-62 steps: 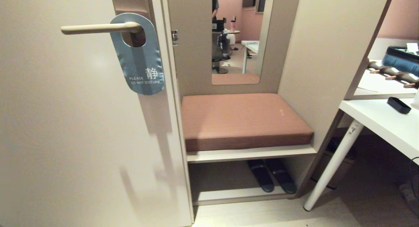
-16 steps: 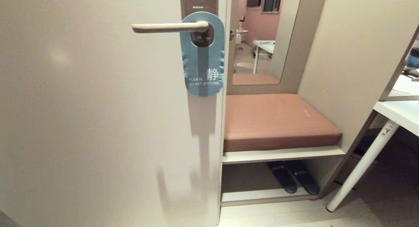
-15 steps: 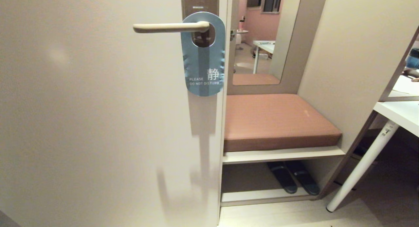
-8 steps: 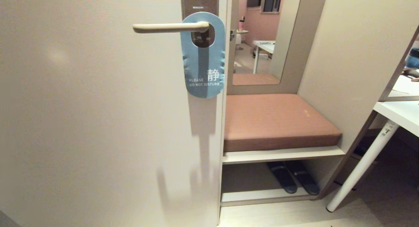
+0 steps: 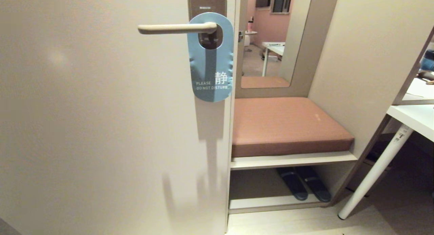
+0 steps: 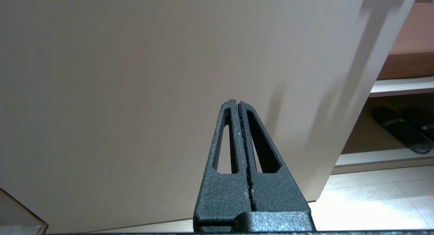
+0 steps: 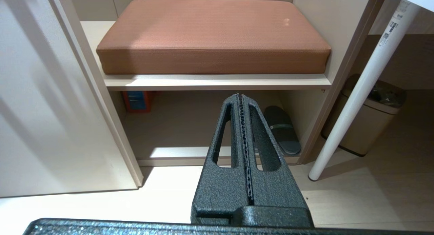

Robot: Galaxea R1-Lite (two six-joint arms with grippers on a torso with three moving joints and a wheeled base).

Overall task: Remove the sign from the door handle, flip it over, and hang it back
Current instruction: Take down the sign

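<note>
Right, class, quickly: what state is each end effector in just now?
Left end effector: closed, holding nothing.
Right end effector: closed, holding nothing.

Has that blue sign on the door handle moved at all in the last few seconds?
No. The sign hangs at the same spot on the door handle, by the door's edge; only the camera shifted earlier.

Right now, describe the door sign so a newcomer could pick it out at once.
Start at the big cream door on the left of the head view and find the door handle near its right edge. The sign hangs from that lever by its round hole: the only blue thing there, reading PLEASE DO NOT DISTURB.
</note>
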